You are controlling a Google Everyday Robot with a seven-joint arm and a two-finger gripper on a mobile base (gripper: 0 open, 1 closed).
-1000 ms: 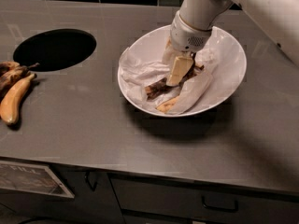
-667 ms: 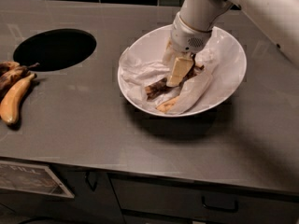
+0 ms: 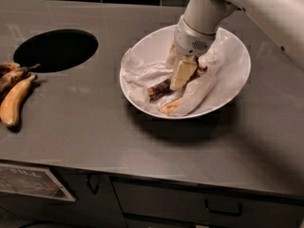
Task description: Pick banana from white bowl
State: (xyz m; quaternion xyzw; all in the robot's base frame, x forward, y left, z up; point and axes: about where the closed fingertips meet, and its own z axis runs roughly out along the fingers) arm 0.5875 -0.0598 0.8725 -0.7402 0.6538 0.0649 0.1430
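The gripper [image 3: 182, 74] reached down into the white bowl [image 3: 236, 82] on the grey counter [image 3: 95, 132], its tip right at the banana [image 3: 159, 89]. Whether it was clenched on the banana or released could not be told. The banana lay among crumpled white paper [image 3: 142, 72] in the bowl, beside a pale peel scrap [image 3: 170, 107]. A banana bunch [image 3: 14, 99] lay far left, near a round hole [image 3: 56, 50].

Dim overhead light; soft shadow under white bowl [image 3: 233, 68], jaws down inside it; faint sheen on counter [image 3: 95, 127].
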